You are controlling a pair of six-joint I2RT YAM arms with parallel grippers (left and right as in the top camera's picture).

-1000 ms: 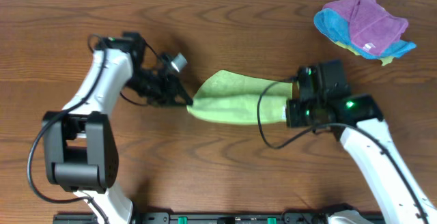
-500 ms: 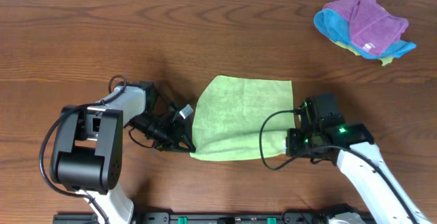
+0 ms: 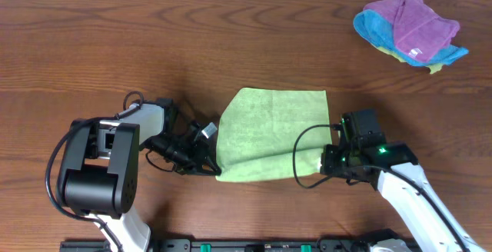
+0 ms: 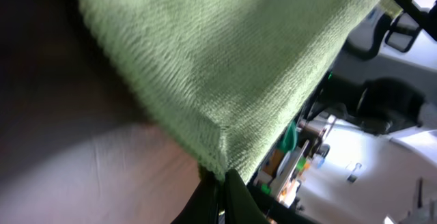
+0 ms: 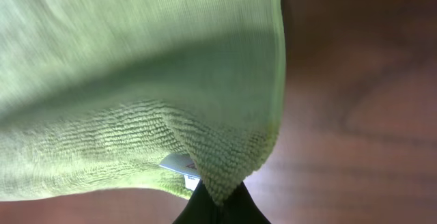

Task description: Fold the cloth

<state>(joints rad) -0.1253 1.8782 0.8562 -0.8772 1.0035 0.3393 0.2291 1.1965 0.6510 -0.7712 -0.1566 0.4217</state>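
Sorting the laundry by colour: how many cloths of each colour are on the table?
lime-green cloth: 1
purple cloth: 1
blue cloth: 1
Total: 3 cloths, plus a yellowish edge under the pile, too hidden to count.

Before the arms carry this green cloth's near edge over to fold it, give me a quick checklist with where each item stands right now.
1. Left gripper pinches the cloth's near-left corner: ok.
2. Right gripper pinches the near-right corner: ok.
3. Far edge lies flat on the table: ok.
4. Pile of purple and blue cloths out of the fold path: ok, it sits at the far right corner.
5. Right arm's cable clear of the cloth: not ok, it loops across it in the overhead view.
6. Near edge lifted off the table: cannot tell.
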